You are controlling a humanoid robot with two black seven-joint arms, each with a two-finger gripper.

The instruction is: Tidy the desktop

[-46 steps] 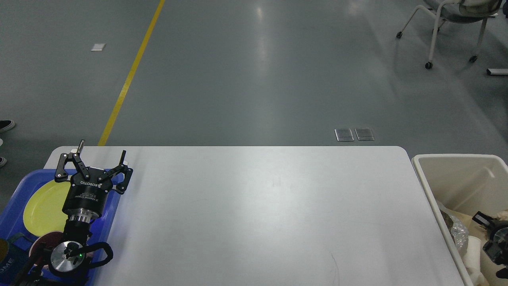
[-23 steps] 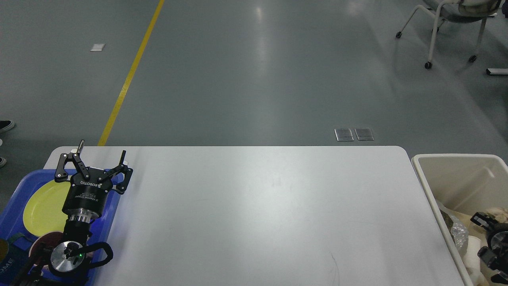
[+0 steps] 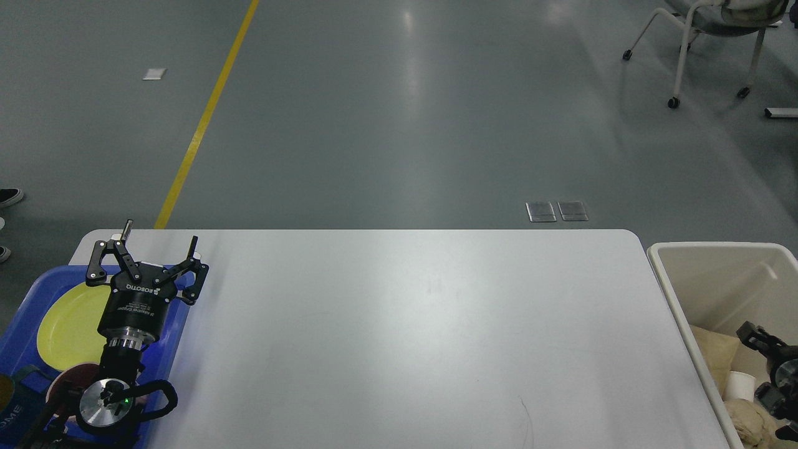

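Note:
The desktop (image 3: 424,337) is a wide white tabletop with nothing lying on its bare middle. My left gripper (image 3: 161,233) stands open above the table's far left corner, over the edge of a blue tray (image 3: 178,324), with nothing between its fingers. My right gripper (image 3: 770,373) is dark and cut off by the right edge. It hangs inside a cream bin (image 3: 674,288) over the rubbish, and its fingers cannot be told apart.
The blue tray holds a yellow plate (image 3: 67,325) and a dark red bowl (image 3: 60,381). The bin holds brown paper (image 3: 712,350), a white cup (image 3: 739,381) and a crumpled beige wad (image 3: 748,419). A wheeled chair (image 3: 717,25) stands on the floor at far right.
My right gripper has shifted slightly inside the bin. The crinkled clear plastic by the bin's left wall no longer shows, and brown paper and the cup show instead. The left arm has not moved.

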